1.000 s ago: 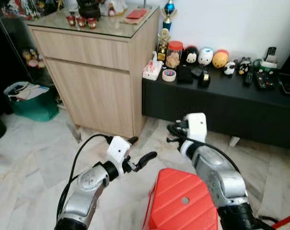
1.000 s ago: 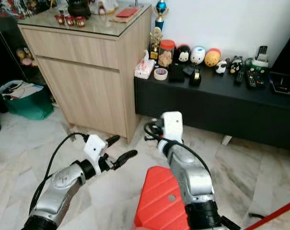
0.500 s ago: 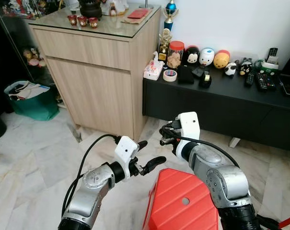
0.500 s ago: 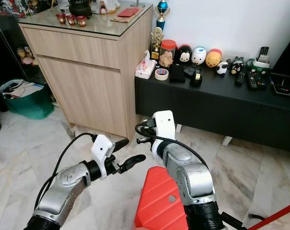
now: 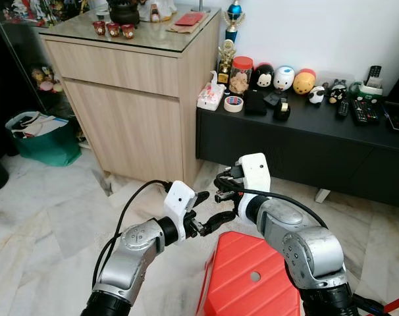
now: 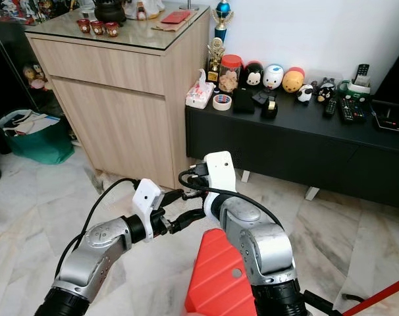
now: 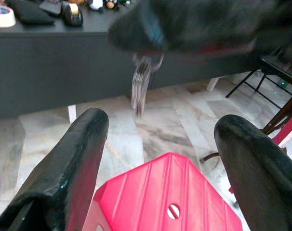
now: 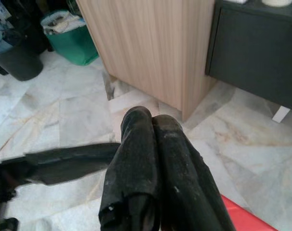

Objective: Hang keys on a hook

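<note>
A small bunch of silver keys point(image 7: 140, 86) hangs from the tips of my right gripper point(image 5: 219, 195), which is shut on the ring; its two black fingers point(image 8: 136, 139) press together. My left gripper point(image 5: 211, 208) is open just below and beside the keys. Its fingers point(image 7: 83, 144) stand wide apart on either side of the hanging bunch without touching it. Both grippers meet over the front of a red stool point(image 5: 252, 276), above the marble floor.
A tall wooden cabinet point(image 5: 130, 99) stands ahead on the left. A low black console point(image 5: 305, 131) to the right carries toys, a tape roll point(image 5: 232, 103) and remotes. A green bag point(image 5: 41, 138) sits on the floor at far left.
My left gripper has risen and moved right, toward the right gripper. The right gripper has shifted left with the keys, so the two now meet.
</note>
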Robot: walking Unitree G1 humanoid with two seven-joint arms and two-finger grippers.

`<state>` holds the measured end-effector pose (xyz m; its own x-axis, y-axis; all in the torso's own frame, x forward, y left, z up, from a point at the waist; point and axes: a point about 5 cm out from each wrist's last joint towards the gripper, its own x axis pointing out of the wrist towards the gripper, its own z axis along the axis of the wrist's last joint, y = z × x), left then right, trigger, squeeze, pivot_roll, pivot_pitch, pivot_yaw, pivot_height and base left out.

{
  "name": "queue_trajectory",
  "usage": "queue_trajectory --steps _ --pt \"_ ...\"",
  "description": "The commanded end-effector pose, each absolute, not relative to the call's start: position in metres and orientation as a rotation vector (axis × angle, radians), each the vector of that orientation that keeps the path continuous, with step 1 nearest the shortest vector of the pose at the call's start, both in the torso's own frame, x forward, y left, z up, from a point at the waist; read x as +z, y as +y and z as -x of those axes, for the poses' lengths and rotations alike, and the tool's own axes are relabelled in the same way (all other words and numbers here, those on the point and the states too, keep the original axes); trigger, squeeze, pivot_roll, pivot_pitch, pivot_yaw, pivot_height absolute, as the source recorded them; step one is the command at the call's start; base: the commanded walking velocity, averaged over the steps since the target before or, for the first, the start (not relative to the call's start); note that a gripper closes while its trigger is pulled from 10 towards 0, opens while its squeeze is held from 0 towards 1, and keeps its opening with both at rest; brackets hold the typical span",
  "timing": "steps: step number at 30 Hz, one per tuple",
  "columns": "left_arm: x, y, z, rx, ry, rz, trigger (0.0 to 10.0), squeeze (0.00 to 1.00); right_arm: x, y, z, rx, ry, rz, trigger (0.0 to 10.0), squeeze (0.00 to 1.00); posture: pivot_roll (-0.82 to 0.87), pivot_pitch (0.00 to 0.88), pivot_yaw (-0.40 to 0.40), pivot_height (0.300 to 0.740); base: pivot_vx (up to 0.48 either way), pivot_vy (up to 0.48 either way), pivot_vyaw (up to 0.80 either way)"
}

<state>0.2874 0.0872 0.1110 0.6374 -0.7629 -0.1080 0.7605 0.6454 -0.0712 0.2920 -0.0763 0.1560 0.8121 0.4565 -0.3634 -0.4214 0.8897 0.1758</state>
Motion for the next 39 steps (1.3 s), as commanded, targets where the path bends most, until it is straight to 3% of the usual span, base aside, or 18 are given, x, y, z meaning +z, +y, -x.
queue_trajectory --steps 1,22,23,24,25,26,30,32,33,39 --pt "0.112 0.085 -0.291 -0.862 0.133 0.012 10.0 0.00 0.161 -0.074 -0.289 0.479 0.399 -0.093 10.0 0.00 0.02 0.015 -0.043 0.740 0.000 0.000 0.00" --pt "0.122 0.089 -0.303 -0.732 0.004 0.060 10.0 0.00 0.164 -0.072 -0.286 0.475 0.403 -0.114 10.0 0.00 0.01 0.013 -0.040 0.740 0.000 0.000 0.00" --pt "0.122 0.089 -0.303 -0.729 -0.002 0.059 9.0 0.00 0.164 -0.072 -0.286 0.475 0.404 -0.114 10.0 0.00 0.01 0.017 -0.043 0.740 0.000 0.000 0.00" --pt "0.123 0.089 -0.303 -0.728 -0.007 0.058 9.0 0.00 0.164 -0.072 -0.286 0.475 0.404 -0.114 10.0 0.00 0.01 0.017 -0.043 0.740 0.000 0.000 0.00" --pt "0.123 0.089 -0.304 -0.727 -0.009 0.058 3.8 0.00 0.164 -0.072 -0.286 0.474 0.404 -0.115 10.0 0.00 0.01 0.017 -0.043 0.740 0.000 0.000 0.00" --pt "0.123 0.089 -0.303 -0.730 -0.011 0.058 1.4 0.00 0.164 -0.072 -0.286 0.474 0.404 -0.116 10.0 0.00 0.01 0.017 -0.043 0.740 0.000 0.000 0.00" --pt "0.123 0.089 -0.303 -0.734 -0.017 0.063 1.8 0.00 0.164 -0.072 -0.286 0.474 0.405 -0.118 10.0 0.00 0.01 0.019 -0.043 0.740 0.000 0.000 0.00" --pt "0.124 0.088 -0.303 -0.737 -0.020 0.065 1.6 0.00 0.164 -0.072 -0.286 0.475 0.405 -0.119 10.0 0.00 0.01 0.019 -0.043 0.740 0.000 0.000 0.00" --pt "0.124 0.088 -0.303 -0.739 -0.022 0.064 0.0 0.00 0.164 -0.072 -0.286 0.474 0.405 -0.119 10.0 0.00 0.01 0.022 -0.043 0.740 0.000 0.000 0.00" --pt "0.123 0.088 -0.302 -0.752 -0.021 0.064 0.0 0.00 0.163 -0.072 -0.286 0.473 0.405 -0.123 10.0 0.00 0.01 0.022 -0.043 0.740 0.000 0.000 0.00"
